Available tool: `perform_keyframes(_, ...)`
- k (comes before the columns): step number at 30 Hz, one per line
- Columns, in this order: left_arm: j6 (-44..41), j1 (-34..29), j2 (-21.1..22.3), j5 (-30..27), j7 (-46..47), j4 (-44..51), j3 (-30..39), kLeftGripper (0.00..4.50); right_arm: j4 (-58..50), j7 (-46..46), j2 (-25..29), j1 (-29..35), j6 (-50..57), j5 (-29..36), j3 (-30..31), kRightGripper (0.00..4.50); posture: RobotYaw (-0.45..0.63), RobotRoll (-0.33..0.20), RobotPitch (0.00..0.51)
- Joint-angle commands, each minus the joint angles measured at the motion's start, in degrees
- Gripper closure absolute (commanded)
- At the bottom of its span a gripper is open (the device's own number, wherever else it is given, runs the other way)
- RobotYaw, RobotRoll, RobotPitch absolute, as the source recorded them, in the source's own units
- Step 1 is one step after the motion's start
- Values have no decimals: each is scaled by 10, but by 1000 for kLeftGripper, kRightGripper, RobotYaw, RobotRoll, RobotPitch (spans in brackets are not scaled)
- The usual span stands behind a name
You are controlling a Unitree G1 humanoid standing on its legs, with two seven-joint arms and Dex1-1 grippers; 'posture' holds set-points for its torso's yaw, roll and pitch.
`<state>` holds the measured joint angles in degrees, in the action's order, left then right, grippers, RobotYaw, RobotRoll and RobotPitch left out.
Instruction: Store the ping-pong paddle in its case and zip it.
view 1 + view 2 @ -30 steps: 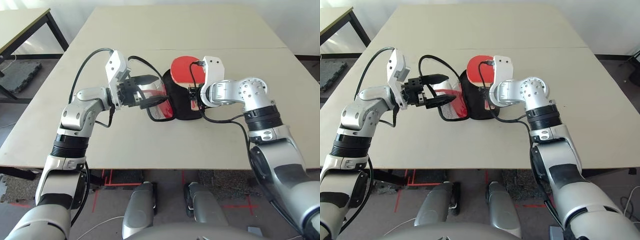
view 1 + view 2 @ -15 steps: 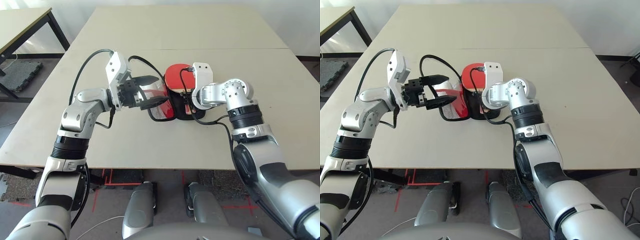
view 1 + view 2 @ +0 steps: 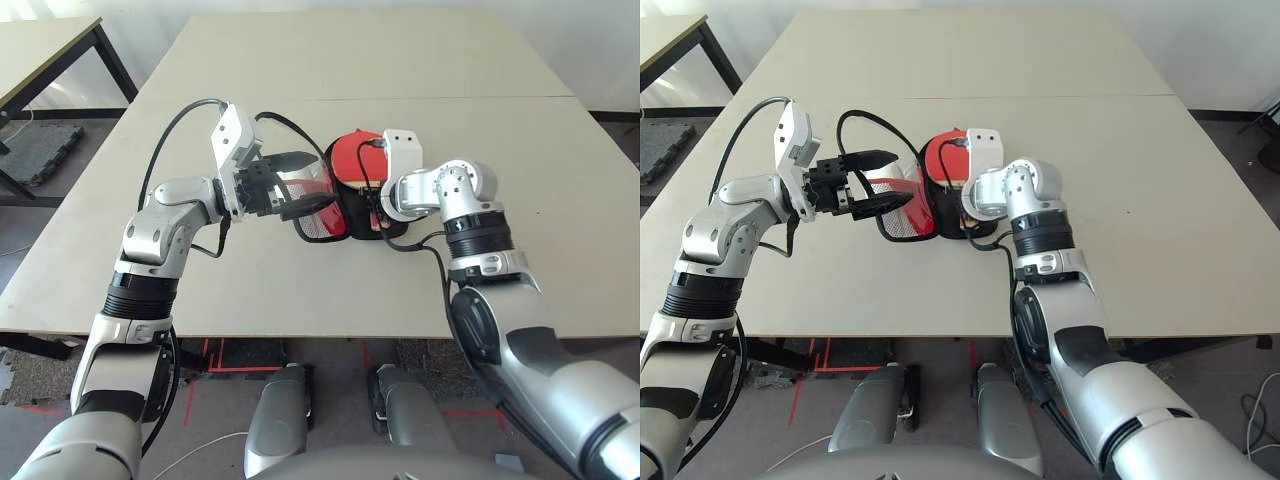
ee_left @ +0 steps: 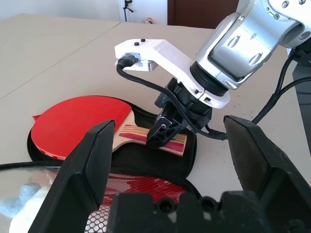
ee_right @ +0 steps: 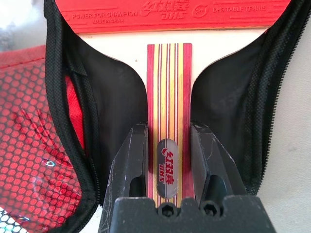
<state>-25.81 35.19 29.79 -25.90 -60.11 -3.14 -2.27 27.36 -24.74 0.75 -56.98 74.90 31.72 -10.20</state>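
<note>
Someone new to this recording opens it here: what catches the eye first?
Most likely the bright red paddle, lying in the open black-lined half of the case on the pale table, its striped handle between the right gripper's fingers. Next would come the left gripper, standing wide open over the case's other half, with its clear and red mesh panel.
</note>
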Motion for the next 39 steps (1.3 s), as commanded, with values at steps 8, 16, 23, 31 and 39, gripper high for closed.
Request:
perform_keyframes(8,0,-8,5,4,1,5,-1,0,-2,35,-17,-20,19,-60,-27,2189,69,0,102)
perform_keyframes(16,0,-5,25,6,-2,-1,9,0,-143,151,42,3,35,-57,23,44,74,0,105)
perform_keyframes(23,-4,-14,82,10,-20,-15,24,0,-244,440,217,108,-193,-65,96,44,77,0,104)
perform_keyframes(31,22,-37,130,59,-56,-37,-13,0,-212,610,331,150,-363,-118,125,44,76,0,101)
perform_keyframes(39,47,-39,155,100,-83,-76,-30,0,-199,679,358,165,-424,-132,112,44,68,0,102)
